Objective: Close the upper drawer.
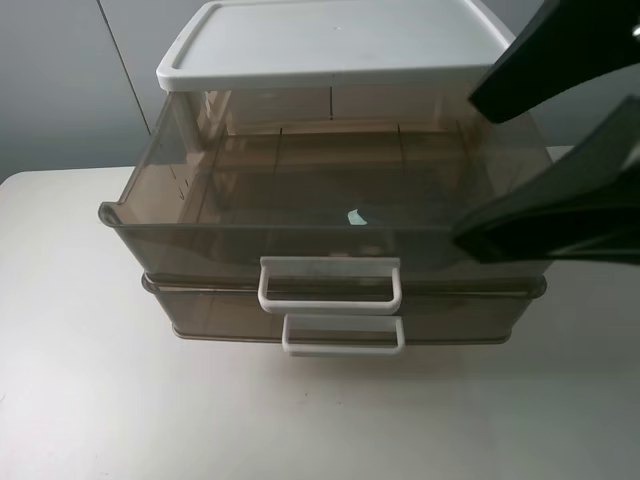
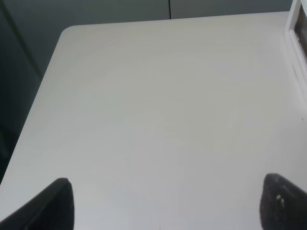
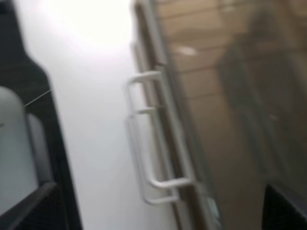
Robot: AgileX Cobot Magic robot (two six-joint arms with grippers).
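Note:
The upper drawer (image 1: 300, 190) is smoky-brown translucent plastic and stands pulled far out from under the white lid (image 1: 330, 40). Its white loop handle (image 1: 330, 287) faces the front. My right gripper (image 1: 467, 168) is open and empty, hovering above the drawer's right side, close to the camera. In the blurred right wrist view the drawer (image 3: 230, 120) and its handle (image 3: 165, 182) lie between the gripper's dark fingers (image 3: 33, 206). My left gripper (image 2: 168, 206) is open and empty over bare table, left of the unit; it is out of the exterior high view.
The lower drawer (image 1: 460, 315), with its own white handle (image 1: 343, 335), sits far out beneath the upper one. The unit stands on a white table (image 1: 100, 380). A corner of the unit (image 2: 298, 28) shows in the left wrist view. A grey wall is behind.

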